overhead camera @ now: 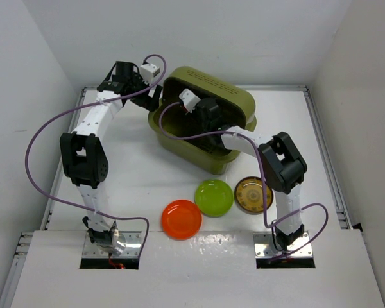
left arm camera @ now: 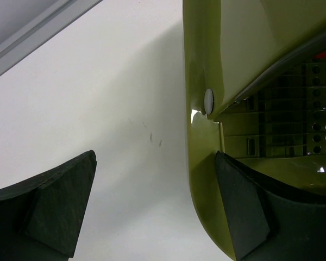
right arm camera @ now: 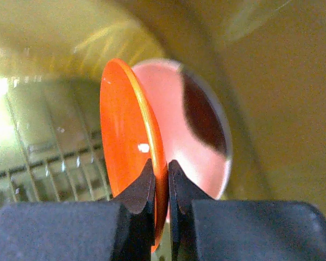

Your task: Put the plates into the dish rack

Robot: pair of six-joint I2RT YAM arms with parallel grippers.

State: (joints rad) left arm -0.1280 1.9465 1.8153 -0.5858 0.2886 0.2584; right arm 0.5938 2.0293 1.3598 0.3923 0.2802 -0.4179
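The olive-green dish rack (overhead camera: 234,96) stands at the back centre of the table. My right gripper (right arm camera: 162,168) reaches down into it and is shut on the rim of an orange-red plate (right arm camera: 127,130), held upright on edge above the slotted floor (right arm camera: 43,152). In the top view that plate is hidden under the right wrist (overhead camera: 208,115). My left gripper (left arm camera: 155,212) is open at the rack's left corner, with the rack wall (left arm camera: 201,163) between its jaws close to the right finger (left arm camera: 244,212). A second orange-red plate (overhead camera: 181,219), the lime green plate (overhead camera: 213,197) and the brown patterned plate (overhead camera: 253,194) lie flat near the table's front.
White walls enclose the table on the left, back and right. The three loose plates sit in a row between the two arm bases. Purple cables loop off both arms. A metal rail (left arm camera: 38,27) runs along the table's left edge.
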